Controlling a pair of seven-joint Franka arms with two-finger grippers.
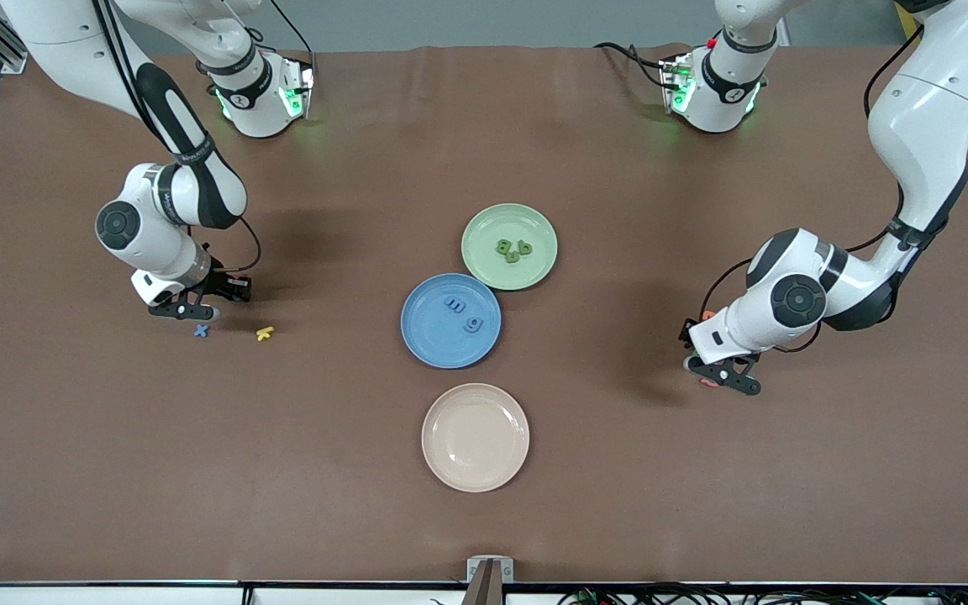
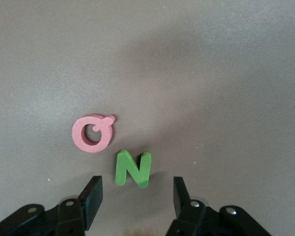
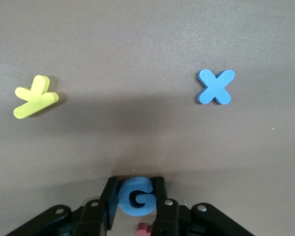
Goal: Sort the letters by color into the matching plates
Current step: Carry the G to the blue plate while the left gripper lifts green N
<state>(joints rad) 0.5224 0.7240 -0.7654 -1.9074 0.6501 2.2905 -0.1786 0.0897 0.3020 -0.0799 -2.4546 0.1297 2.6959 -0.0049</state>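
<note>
Three green letters [image 1: 512,249] sit in the green plate [image 1: 481,261] and two blue letters [image 1: 465,313] in the blue plate [image 1: 422,336] — the right gripper [image 3: 136,197] is clamped on a blue G [image 3: 135,195], the left gripper [image 2: 136,196] straddles a green N [image 2: 132,168] with fingers apart, and a blue X [image 3: 215,87] waits on the table

We read the letters themselves: green N [image 2: 132,168], pink Q [image 2: 92,133] just beside it, blue X [image 3: 215,87], yellow Y [image 3: 35,96], blue G [image 3: 136,196] between the right gripper's fingers. Letters on the blue plate [image 1: 425,336] and green plate [image 1: 484,260] can't be read surely. No other readable labels or numbers.
</note>
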